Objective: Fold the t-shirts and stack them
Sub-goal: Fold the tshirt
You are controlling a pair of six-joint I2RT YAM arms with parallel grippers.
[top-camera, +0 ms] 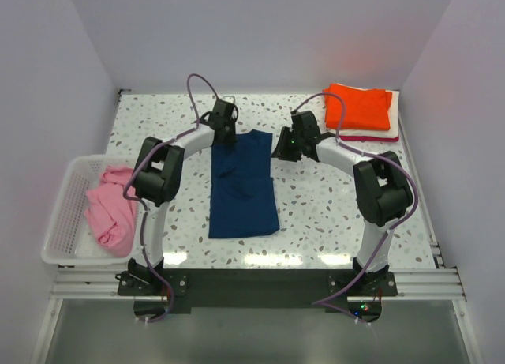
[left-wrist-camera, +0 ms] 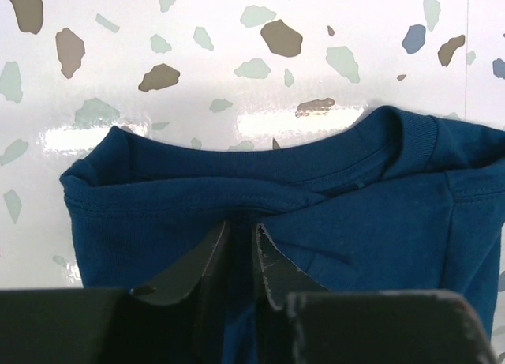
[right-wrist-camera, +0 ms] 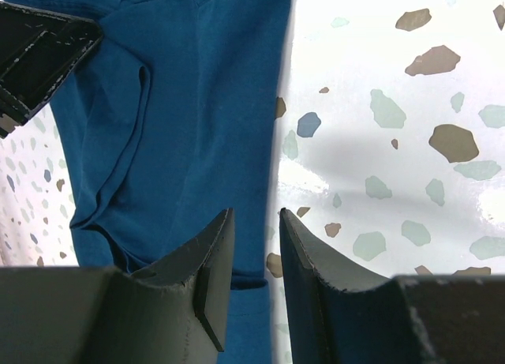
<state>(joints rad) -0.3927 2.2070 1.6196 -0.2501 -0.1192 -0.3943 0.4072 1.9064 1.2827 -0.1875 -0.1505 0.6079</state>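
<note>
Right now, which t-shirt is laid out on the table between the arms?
The navy t-shirt, mid-table; the pink t-shirt is bunched in the basket, the orange t-shirt tops the far-right stack.

No writing, label, brand mark or number can be read in any of the views (the navy blue t-shirt (top-camera: 242, 186) shows only plain cloth and stitching at its collar).
</note>
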